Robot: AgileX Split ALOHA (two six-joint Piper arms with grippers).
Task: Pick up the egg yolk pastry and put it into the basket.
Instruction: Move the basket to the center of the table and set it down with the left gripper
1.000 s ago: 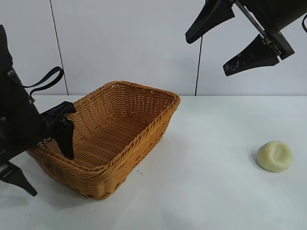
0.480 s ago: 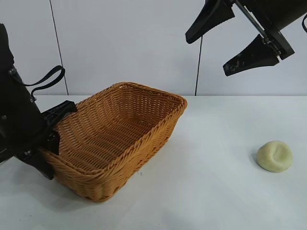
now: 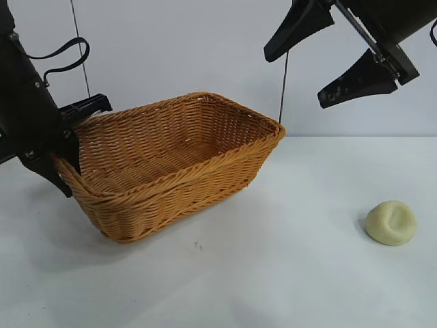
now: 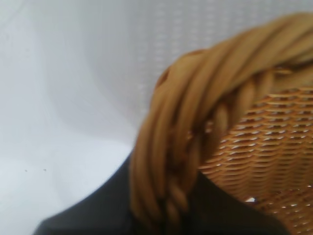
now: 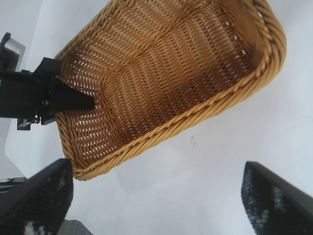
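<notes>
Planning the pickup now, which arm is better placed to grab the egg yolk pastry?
Probably the right. The right gripper hangs open above the pastry's side of the table, while the left gripper is clamped on the basket rim, far from the egg yolk pastry.

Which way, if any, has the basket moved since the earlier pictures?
Yes. Held by the left gripper at its rim, the basket has lifted and swung right, toward the pastry, which stayed put.

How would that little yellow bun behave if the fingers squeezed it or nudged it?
The egg yolk pastry already has a dent on top, so it probably squashes or crumbles under a firm squeeze. It sits on a flattish base on the table, so a nudge would likely slide it rather than roll it. It looks small, probably light.
</notes>
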